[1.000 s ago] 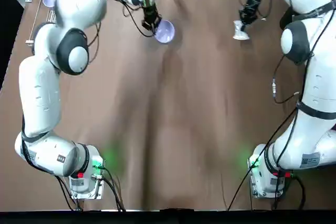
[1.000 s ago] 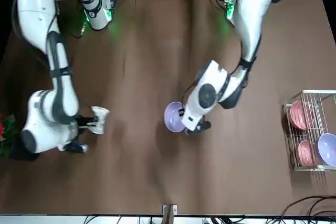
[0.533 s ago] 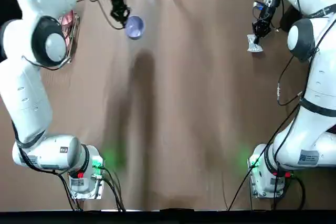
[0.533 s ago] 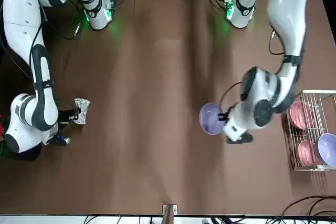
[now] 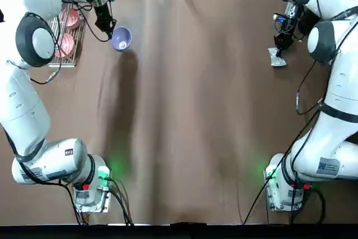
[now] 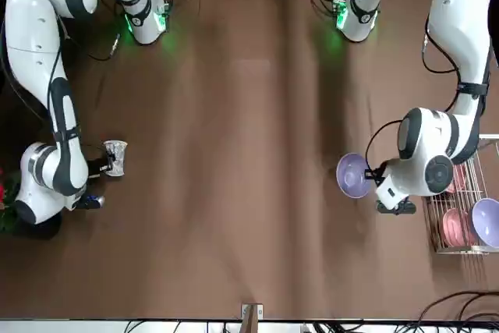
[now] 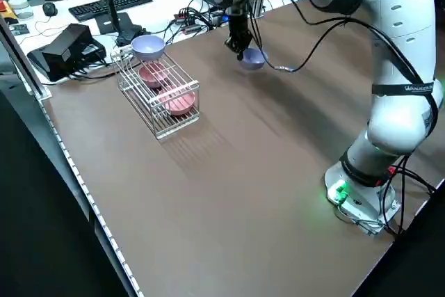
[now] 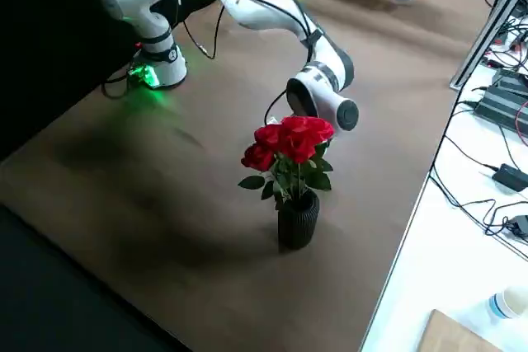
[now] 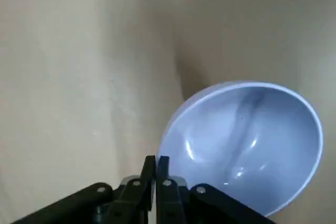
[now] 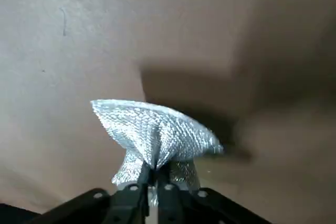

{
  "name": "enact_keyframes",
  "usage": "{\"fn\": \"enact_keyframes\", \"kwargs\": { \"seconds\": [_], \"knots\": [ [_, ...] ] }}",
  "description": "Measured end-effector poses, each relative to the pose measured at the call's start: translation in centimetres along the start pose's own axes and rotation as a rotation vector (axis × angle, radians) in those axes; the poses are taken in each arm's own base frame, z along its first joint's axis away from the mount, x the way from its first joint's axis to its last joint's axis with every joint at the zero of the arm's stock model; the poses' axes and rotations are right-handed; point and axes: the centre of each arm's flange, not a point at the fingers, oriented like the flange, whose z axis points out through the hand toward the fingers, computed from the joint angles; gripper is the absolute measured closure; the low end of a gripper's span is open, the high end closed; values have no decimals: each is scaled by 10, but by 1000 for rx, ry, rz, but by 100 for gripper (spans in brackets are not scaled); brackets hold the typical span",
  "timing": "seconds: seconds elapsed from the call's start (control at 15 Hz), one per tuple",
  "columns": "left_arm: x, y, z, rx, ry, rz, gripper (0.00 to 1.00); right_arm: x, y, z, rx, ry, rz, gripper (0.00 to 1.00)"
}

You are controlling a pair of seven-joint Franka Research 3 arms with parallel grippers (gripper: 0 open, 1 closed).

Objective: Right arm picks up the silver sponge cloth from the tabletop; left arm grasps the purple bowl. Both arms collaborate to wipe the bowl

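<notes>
My left black metal pincer (image 9: 156, 163) pinches the round pale purple bowl (image 9: 244, 142) up on the far left; my right black metal pincer (image 10: 156, 174) squeezes the shiny silver wrinkled cloth (image 10: 157, 135), far right

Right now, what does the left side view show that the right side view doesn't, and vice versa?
Only the left side view: the keyboard, and a purple bowl on top of the dish rack.

Only the right side view: the red roses in a dark ribbed vase, and the wooden board.

Both: the brown tabletop, the dish rack, and the purple bowl held up by the left pincer. Neither shows the silver sponge cloth.
</notes>
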Motion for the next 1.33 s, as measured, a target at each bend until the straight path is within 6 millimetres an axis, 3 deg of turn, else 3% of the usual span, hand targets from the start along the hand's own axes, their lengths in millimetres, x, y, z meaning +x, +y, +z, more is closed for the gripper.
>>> {"fn": "enact_keyframes", "kwargs": {
  "seconds": [0.2,0.4,0.47,0.53,0.6,0.73,0.87,1.0,1.2,1.33],
  "knots": [
    [-5,-39,16,-16,-13,23,96,0,2,-3,3,7,-19,62],
    [-11,-61,29,-27,-26,20,92,1,-7,-11,-5,22,-33,33],
    [-12,-67,33,-31,-30,20,81,-2,-12,-33,-18,63,-41,16],
    [-13,-67,33,-31,-31,20,81,-7,-16,-50,-27,94,-47,7],
    [-13,-66,33,-32,-30,22,78,-15,-22,-73,-40,136,-54,0],
    [-11,-62,27,-33,-19,29,63,-44,-38,-134,-70,247,-73,0],
    [-4,-53,2,-35,31,42,45,-88,-58,-198,-102,371,-87,0],
    [-1,-42,-45,-30,96,46,27,-139,-78,-252,-120,485,-72,0],
    [-10,-35,-128,-7,195,48,1,-201,-102,-299,-122,597,-29,0],
    [-20,-30,-173,9,253,49,0,-234,-120,-320,-134,654,-21,0]
  ]
}}
